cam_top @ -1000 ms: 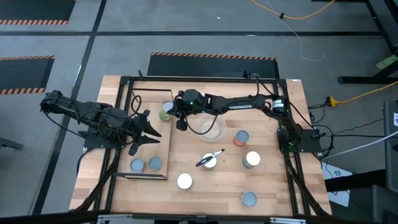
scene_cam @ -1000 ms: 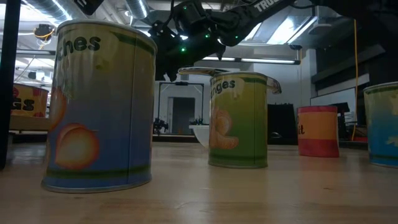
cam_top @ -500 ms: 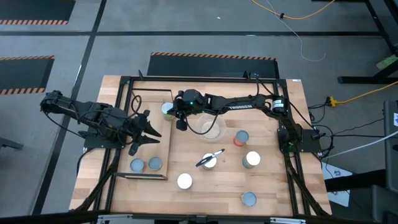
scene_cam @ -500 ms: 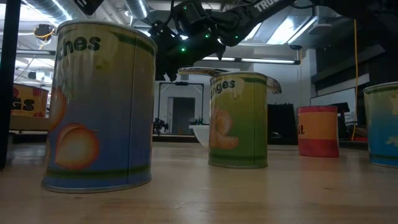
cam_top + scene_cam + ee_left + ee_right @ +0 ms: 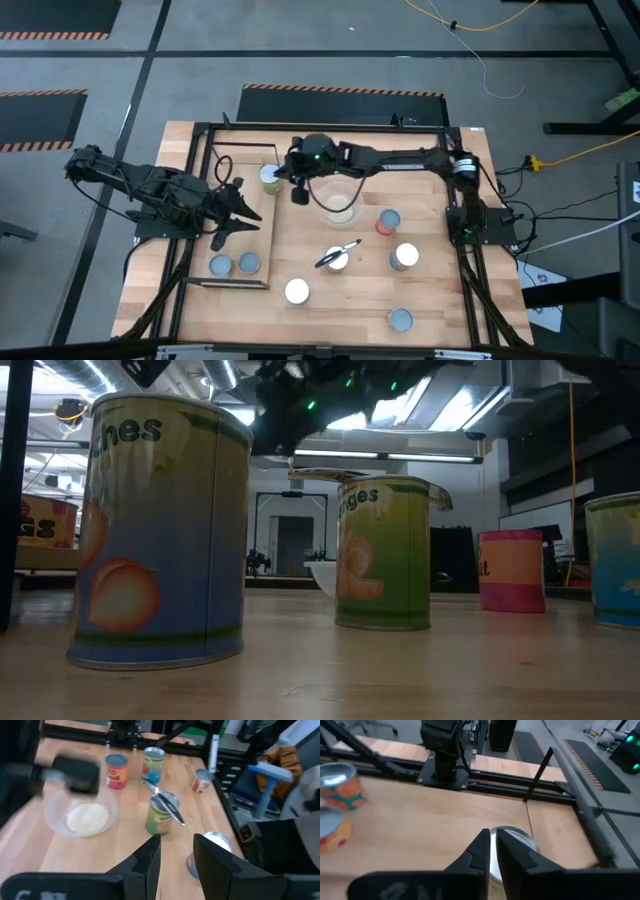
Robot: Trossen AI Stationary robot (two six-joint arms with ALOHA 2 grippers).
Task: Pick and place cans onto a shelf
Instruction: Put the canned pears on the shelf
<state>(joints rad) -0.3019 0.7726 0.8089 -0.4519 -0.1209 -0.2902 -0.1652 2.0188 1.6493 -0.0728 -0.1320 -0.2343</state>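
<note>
The shelf is a light-wood board in a black wire frame on the table's left half. Two grey-topped cans stand on its near end. A pale-topped can stands at its far right corner and also shows in the right wrist view. My right gripper is shut and empty, just right of that can and apart from it. My left gripper is open and empty over the shelf. More cans stand on the table's right half.
A clear bowl of pale grains sits just right of my right gripper. A can with a silver-and-black utensil across its top stands at the table's middle. The black frame rails run around the table.
My right gripper has gone up; in the low view it has risen almost out of the picture. The can stays standing at the shelf's corner.
</note>
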